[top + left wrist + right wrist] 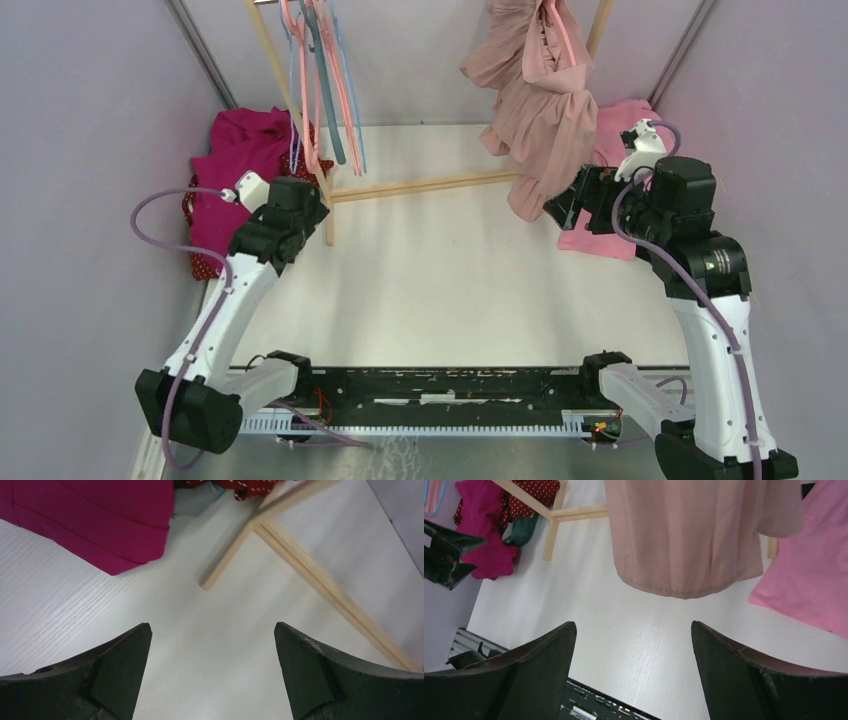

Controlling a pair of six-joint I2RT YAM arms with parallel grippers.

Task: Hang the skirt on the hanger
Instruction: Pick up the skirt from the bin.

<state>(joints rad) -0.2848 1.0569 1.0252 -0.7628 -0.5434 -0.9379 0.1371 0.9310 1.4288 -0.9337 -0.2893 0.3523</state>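
Looks like release step: dusty-pink fabric skirt (540, 110) hangs on thin pink plastic hanger (565, 32). L gripper (212, 630) & R gripper (633, 627) both wide, empty. Next: prob. back arms off w/o snagging hem.

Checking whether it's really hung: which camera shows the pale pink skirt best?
Top external: the pale pink skirt shows all but its very top, draped from a pink hanger. The right wrist view shows only its lower part and hem, close up; the left wrist view shows none of it.
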